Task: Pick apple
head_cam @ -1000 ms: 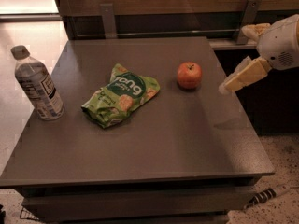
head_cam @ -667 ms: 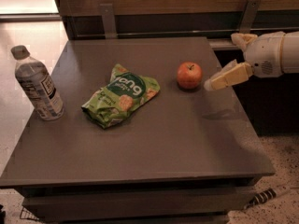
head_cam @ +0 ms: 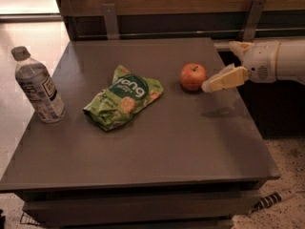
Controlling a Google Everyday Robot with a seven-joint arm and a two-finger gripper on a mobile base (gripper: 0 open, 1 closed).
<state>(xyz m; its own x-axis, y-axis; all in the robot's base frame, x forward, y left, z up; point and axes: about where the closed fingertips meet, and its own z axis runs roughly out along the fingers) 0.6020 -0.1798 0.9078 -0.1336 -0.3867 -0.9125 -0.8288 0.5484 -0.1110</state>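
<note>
The apple [head_cam: 193, 76], small, round and red-orange with a short dark stem, sits on the dark table [head_cam: 157, 142] right of centre toward the back. My gripper [head_cam: 218, 66] reaches in from the right edge on a white arm. It is open and empty. Its near cream finger [head_cam: 225, 79] points left with its tip just right of the apple, very close to it. The far finger [head_cam: 238, 46] sits behind and to the right, apart from the apple.
A green snack bag [head_cam: 125, 97] lies left of the apple at the table's middle. A clear water bottle [head_cam: 38, 87] stands upright at the left edge. A wooden wall with metal brackets [head_cam: 110, 20] runs behind the table.
My gripper has moved left and slightly down across the table's right edge, closing the gap to the apple. The apple, bag and bottle have not moved.
</note>
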